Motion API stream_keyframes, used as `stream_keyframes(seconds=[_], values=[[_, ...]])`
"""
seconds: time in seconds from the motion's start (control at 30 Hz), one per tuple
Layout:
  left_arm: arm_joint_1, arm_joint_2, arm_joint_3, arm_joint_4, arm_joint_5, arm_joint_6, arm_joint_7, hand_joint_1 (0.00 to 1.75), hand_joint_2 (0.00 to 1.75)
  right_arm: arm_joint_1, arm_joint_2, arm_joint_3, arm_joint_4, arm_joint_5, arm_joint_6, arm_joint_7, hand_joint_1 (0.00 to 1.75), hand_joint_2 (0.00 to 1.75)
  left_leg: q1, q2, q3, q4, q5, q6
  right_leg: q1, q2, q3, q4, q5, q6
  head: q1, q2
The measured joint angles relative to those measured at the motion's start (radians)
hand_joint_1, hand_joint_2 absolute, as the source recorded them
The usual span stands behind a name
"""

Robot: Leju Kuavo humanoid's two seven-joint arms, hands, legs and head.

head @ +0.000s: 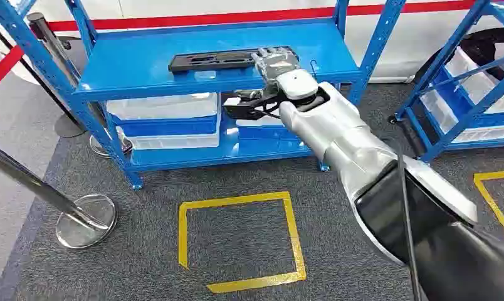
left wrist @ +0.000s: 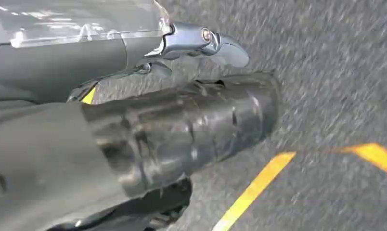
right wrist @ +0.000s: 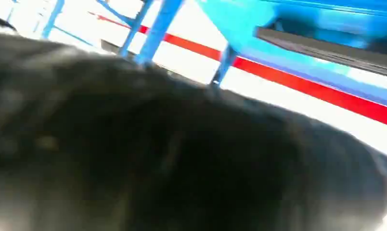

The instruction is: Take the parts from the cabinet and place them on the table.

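Right hand [head: 276,63] reaching the long flat black plastic part [head: 227,59] on the blue metal shelf [head: 143,69]

Fingers lie over the part's end — whether they grip it I cannot tell; a one-ended hold could let it tip and slip off.

The right hand [head: 276,63] covers the right end of the black part [head: 218,61] on the shelf [head: 143,69]; contact cannot be told. In the right wrist view the part [right wrist: 326,48] is blurred behind a dark mass. The left hand [left wrist: 182,130] is blurred, holding nothing.
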Motion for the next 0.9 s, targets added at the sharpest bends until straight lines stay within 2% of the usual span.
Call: stream_keyframes(seconds=[0.03,0.07,0.13,0.17,0.2,0.23,0.27,0.3,0.33,0.37,0.47,0.5,0.53,0.57,0.63,0.7,0.73,0.77,0.8,0.83,0.87,0.9], values=[[0.001,0.000,0.004,0.000,-0.005,0.000,0.001,0.00,0.00,0.000,-0.002,0.002,0.000,-0.002,0.000,0.001,0.00,0.00,0.004,0.000,-0.006,0.013,-0.014,-0.005,-0.003,-0.004,0.007,-0.007,0.003,-0.005,0.000,0.000],[0.001,0.000,0.006,0.000,-0.011,0.000,0.000,0.00,0.00,-0.003,-0.002,0.005,0.000,-0.005,0.000,0.002,0.00,0.00,0.004,0.001,-0.023,0.054,-0.043,-0.009,-0.006,-0.005,0.008,-0.008,0.004,-0.010,-0.001,0.000],[-0.003,0.000,0.019,0.000,-0.026,-0.002,0.000,0.00,0.00,-0.004,-0.002,0.013,0.000,-0.012,0.000,0.002,0.00,0.00,0.011,0.001,-0.094,0.206,-0.112,-0.020,-0.006,-0.003,0.008,-0.008,0.004,-0.013,0.000,0.000],[-0.005,0.000,0.027,0.000,-0.033,-0.003,0.000,0.00,0.00,-0.003,-0.003,0.016,0.002,-0.015,0.000,0.003,0.00,0.00,0.012,0.001,-0.131,0.276,-0.135,-0.024,-0.005,-0.003,0.007,-0.008,0.003,-0.013,-0.001,0.000],[-0.006,0.000,0.032,0.000,-0.038,-0.004,-0.002,0.00,0.00,-0.001,-0.004,0.019,0.002,-0.016,0.000,0.003,0.00,0.00,0.013,0.001,-0.148,0.305,-0.134,-0.026,-0.006,-0.003,0.008,-0.008,0.003,-0.013,-0.001,0.000],[-0.008,0.000,0.037,0.000,-0.045,-0.006,-0.002,0.00,0.00,0.000,-0.005,0.024,0.002,-0.019,0.000,0.004,0.00,0.00,0.014,0.001,-0.141,0.282,-0.105,-0.027,-0.006,-0.003,0.009,-0.008,0.003,-0.012,-0.001,0.000],[-0.008,0.000,0.043,0.000,-0.050,-0.008,-0.003,0.00,0.00,0.000,-0.005,0.026,0.002,-0.021,0.000,0.004,0.00,0.00,0.016,0.002,-0.113,0.221,-0.067,-0.026,-0.006,-0.001,0.010,-0.007,0.002,-0.011,-0.001,0.000],[-0.008,0.000,0.048,0.000,-0.053,-0.008,-0.003,0.00,0.00,0.000,-0.005,0.026,0.002,-0.023,-0.001,0.005,0.00,0.00,0.016,0.002,-0.080,0.151,-0.030,-0.025,-0.006,0.000,0.012,-0.006,0.001,-0.009,-0.001,0.000],[-0.009,0.000,0.053,0.000,-0.056,-0.009,-0.005,0.00,0.00,0.000,-0.006,0.026,0.002,-0.025,-0.001,0.006,0.00,0.00,0.018,0.002,-0.024,0.039,0.022,-0.022,-0.006,0.001,0.015,-0.005,-0.002,-0.004,-0.001,0.000],[-0.011,0.000,0.057,0.000,-0.063,-0.010,-0.005,0.00,0.00,-0.002,-0.007,0.026,0.002,-0.026,-0.001,0.006,0.00,0.00,0.016,0.002,-0.005,0.005,0.005,-0.018,-0.002,0.001,0.012,-0.005,-0.004,0.001,0.000,0.000],[-0.016,0.000,0.069,0.000,-0.075,-0.012,-0.014,0.00,0.00,-0.003,-0.011,0.033,0.002,-0.031,-0.001,0.008,0.00,0.00,0.008,-0.003,-0.007,-0.004,0.007,-0.006,0.000,0.001,0.009,-0.008,0.000,0.016,0.000,0.000],[-0.018,-0.001,0.075,0.000,-0.080,-0.013,-0.017,0.00,0.00,-0.004,-0.012,0.035,0.002,-0.033,-0.001,0.008,0.00,0.00,0.010,-0.002,-0.006,-0.008,0.009,0.001,0.001,0.001,0.011,-0.009,0.000,0.023,0.000,0.000],[-0.018,-0.001,0.078,0.000,-0.085,-0.014,-0.018,0.00,0.00,-0.004,-0.014,0.036,0.002,-0.035,-0.001,0.008,0.00,0.00,0.019,0.001,0.001,-0.019,0.015,0.010,-0.003,0.000,0.007,0.001,-0.009,0.028,-0.001,0.000],[-0.018,-0.003,0.082,0.000,-0.089,-0.015,-0.020,0.00,0.00,-0.006,-0.022,0.040,0.002,-0.037,-0.002,0.008,0.00,0.00,0.016,0.001,0.004,-0.019,0.014,0.017,-0.003,-0.001,-0.007,0.031,-0.031,0.029,0.000,0.000],[-0.021,-0.003,0.089,0.000,-0.093,-0.015,-0.021,0.00,0.00,-0.005,-0.028,0.042,0.002,-0.040,-0.002,0.008,0.00,0.00,0.014,0.001,0.004,-0.019,0.012,0.025,-0.004,-0.001,-0.080,0.183,-0.104,0.032,0.000,0.000],[-0.022,-0.003,0.096,0.000,-0.093,-0.015,-0.021,0.00,0.00,0.001,-0.031,0.043,0.003,-0.042,-0.002,0.008,0.00,0.00,0.012,0.001,0.004,-0.016,0.009,0.028,-0.005,-0.001,-0.150,0.312,-0.142,0.035,0.000,0.000],[-0.022,-0.003,0.098,0.000,-0.093,-0.015,-0.021,0.00,0.00,0.004,-0.034,0.043,0.003,-0.043,-0.002,0.009,0.00,0.00,0.011,0.000,0.006,-0.015,0.007,0.029,-0.005,-0.001,-0.157,0.312,-0.124,0.035,0.000,0.000],[-0.021,-0.003,0.100,0.000,-0.095,-0.016,-0.021,0.00,0.00,0.004,-0.034,0.043,0.003,-0.044,-0.002,0.008,0.00,0.00,0.010,-0.002,0.008,-0.013,0.003,0.029,-0.005,-0.001,-0.139,0.266,-0.087,0.032,0.000,0.000],[-0.022,-0.003,0.101,0.000,-0.095,-0.016,-0.021,0.00,0.00,0.004,-0.035,0.043,0.003,-0.046,-0.002,0.008,0.00,0.00,0.010,-0.002,0.011,-0.010,0.000,0.028,-0.004,-0.001,-0.113,0.211,-0.051,0.028,0.000,0.000],[-0.022,-0.005,0.103,0.000,-0.096,-0.017,-0.021,0.00,0.00,0.001,-0.037,0.043,0.003,-0.047,-0.002,0.008,0.00,0.00,0.007,-0.003,0.019,-0.006,-0.008,0.026,-0.002,-0.001,-0.053,0.085,0.015,0.018,0.000,0.000],[-0.022,-0.008,0.104,0.000,-0.096,-0.017,-0.022,0.00,0.00,0.001,-0.037,0.043,0.003,-0.047,-0.002,0.008,0.00,0.00,0.008,-0.002,0.020,-0.004,-0.014,0.024,0.002,-0.001,-0.028,0.026,0.020,0.010,0.000,0.000],[-0.024,-0.009,0.107,0.000,-0.097,-0.017,-0.023,0.00,0.00,-0.001,-0.038,0.044,0.003,-0.048,-0.002,0.008,0.00,0.00,0.005,0.000,0.014,-0.001,-0.017,0.019,0.003,-0.003,-0.019,0.023,0.011,0.006,0.000,0.000]])
